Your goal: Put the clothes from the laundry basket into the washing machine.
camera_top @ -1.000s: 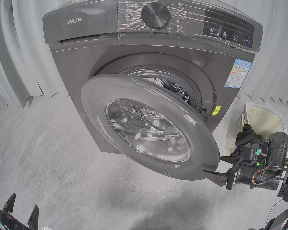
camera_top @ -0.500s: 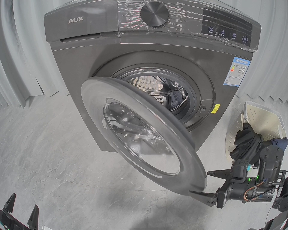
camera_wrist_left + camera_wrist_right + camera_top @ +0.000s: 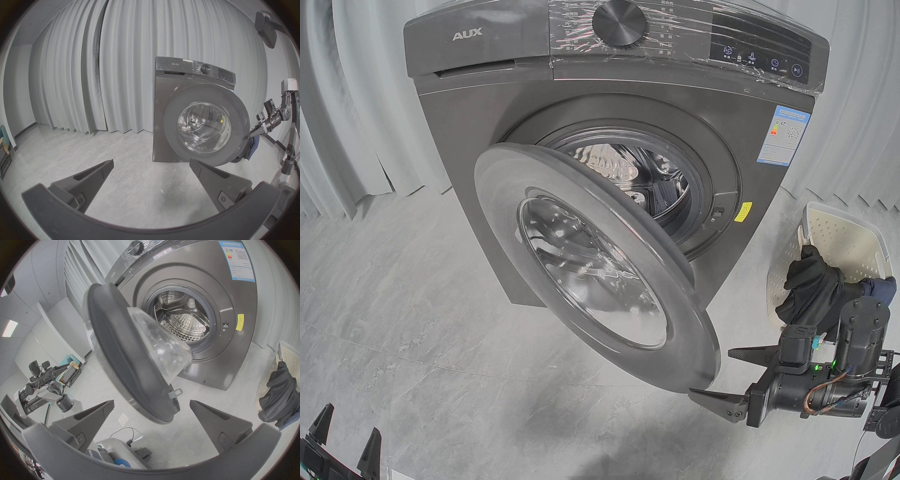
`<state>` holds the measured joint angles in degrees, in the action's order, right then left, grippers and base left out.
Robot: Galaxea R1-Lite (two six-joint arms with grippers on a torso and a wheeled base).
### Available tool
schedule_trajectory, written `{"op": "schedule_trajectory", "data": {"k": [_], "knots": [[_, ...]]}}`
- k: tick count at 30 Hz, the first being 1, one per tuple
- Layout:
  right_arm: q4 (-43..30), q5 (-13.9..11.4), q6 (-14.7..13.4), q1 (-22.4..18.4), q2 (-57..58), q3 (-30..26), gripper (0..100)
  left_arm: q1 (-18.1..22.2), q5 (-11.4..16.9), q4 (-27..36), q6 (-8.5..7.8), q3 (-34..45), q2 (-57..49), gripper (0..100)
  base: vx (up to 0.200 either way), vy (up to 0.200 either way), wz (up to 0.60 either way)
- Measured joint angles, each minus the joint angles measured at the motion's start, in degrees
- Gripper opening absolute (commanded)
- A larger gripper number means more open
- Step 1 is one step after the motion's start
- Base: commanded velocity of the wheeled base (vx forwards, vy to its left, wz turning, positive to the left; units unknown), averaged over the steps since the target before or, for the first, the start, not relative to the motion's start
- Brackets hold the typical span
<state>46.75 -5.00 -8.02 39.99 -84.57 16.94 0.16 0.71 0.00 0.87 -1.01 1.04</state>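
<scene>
Room: pale pleated curtains (image 3: 350, 125) behind, grey marbled floor (image 3: 394, 300). Grey washer (image 3: 487, 112), door (image 3: 687, 337) swung open. White basket (image 3: 850, 237) on floor to washer's right, dark clothes (image 3: 815, 290) draped over its rim. R gripper (image 3: 711, 374) spread wide, empty, at door's edge. L gripper (image 3: 350, 420) likewise wide, empty, well apart from washer.

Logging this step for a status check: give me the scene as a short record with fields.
washing machine: front loader, drum exposed
door: partly open, hinged on the left
laundry basket: on floor, right of the machine
clothes: dark, draped over the basket's rim
right gripper: fingers open, by the door's free edge
left gripper: fingers open, low, far from the machine
</scene>
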Motion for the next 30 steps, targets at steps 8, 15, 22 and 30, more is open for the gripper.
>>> {"op": "schedule_trajectory", "data": {"k": [8, 15, 22, 30], "knots": [[7.9, -0.3, -0.2, 2.7, -4.9, 1.3, 100, 0.0, 0.0, 0.0, 0.0, 0.0, 0.0, 100, 0.0, 0.0, 0.0], [11.8, -0.4, -0.4, 5.0, -8.1, 1.7, 100, 0.0, 0.0, 0.0, 0.0, 0.0, 0.0, 100, 0.0, 0.0, 0.0], [11.9, -0.1, -0.2, 4.8, -7.4, -2.1, 100, 0.0, 0.0, 0.0, 0.0, 0.0, 0.0, 100, 0.0, 0.0, 0.0], [11.1, 0.4, 0.6, 0.0, -3.0, -10.1, 100, 0.0, 0.0, 0.0, 0.0, 0.0, 0.0, 100, 0.0, 0.0, 0.0]]}}
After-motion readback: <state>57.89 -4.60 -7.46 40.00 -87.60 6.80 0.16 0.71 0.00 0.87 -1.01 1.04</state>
